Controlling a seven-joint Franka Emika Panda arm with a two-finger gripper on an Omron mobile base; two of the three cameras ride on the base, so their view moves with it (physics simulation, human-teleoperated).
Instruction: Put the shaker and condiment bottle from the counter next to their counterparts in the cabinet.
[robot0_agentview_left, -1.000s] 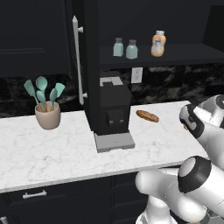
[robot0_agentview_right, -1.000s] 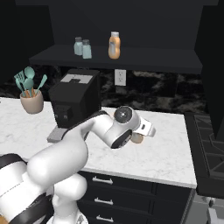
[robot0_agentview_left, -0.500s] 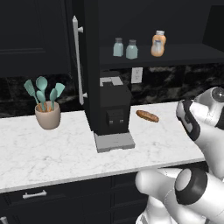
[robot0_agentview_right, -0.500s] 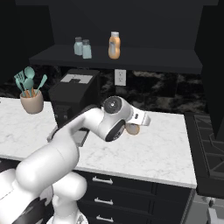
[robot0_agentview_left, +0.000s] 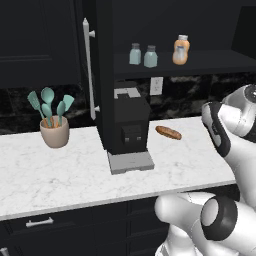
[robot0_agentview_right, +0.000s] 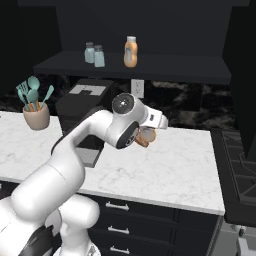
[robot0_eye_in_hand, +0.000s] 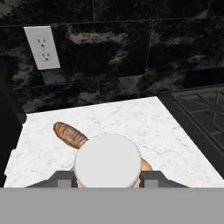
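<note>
No text, brand, number or sign can be read anywhere in these pictures. The orange bottle (robot0_agentview_left: 181, 49) on the cabinet shelf (robot0_agentview_left: 220, 62), to the right of the two shakers (robot0_agentview_left: 143, 55), carries a whitish band, but nothing legible shows on it. The black machine (robot0_agentview_left: 127, 127) on the surface (robot0_agentview_left: 60, 175) has small dark panels on its front, below the shelf, with no marks that can be made out. The wall outlet (robot0_eye_in_hand: 42, 47) on the dark backsplash, above the surface, is plain white.
</note>
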